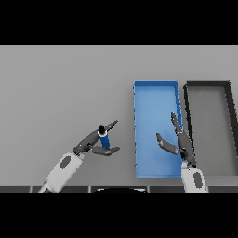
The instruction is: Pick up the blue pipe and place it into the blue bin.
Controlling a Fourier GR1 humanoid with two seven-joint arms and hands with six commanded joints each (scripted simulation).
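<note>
- The grey bench (60, 83) lies bare between pipe and bins, so there is open room to carry rightward.
- Dark bin (207, 84) sits just beside the blue bin (155, 84) (its raised near-left wall needs clearing).
- Right hand (180, 142) hovers over the blue bin, fingers relaxed, holding nothing.
- Left hand (95, 142) is open round the blue pipe (104, 139).
- The pipe stands upright left of the bin; it is probably light, stiff and smooth, best held mid-length.

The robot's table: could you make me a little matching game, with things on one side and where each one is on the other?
Things:
1. blue pipe
2. blue bin
3. dark bin
4. right hand

Places:
A. farthest right on the table
B. over the blue bin's right edge
C. between the left hand's open fingers
D. left of the dark bin

Pairs: 1-C, 2-D, 3-A, 4-B
</note>
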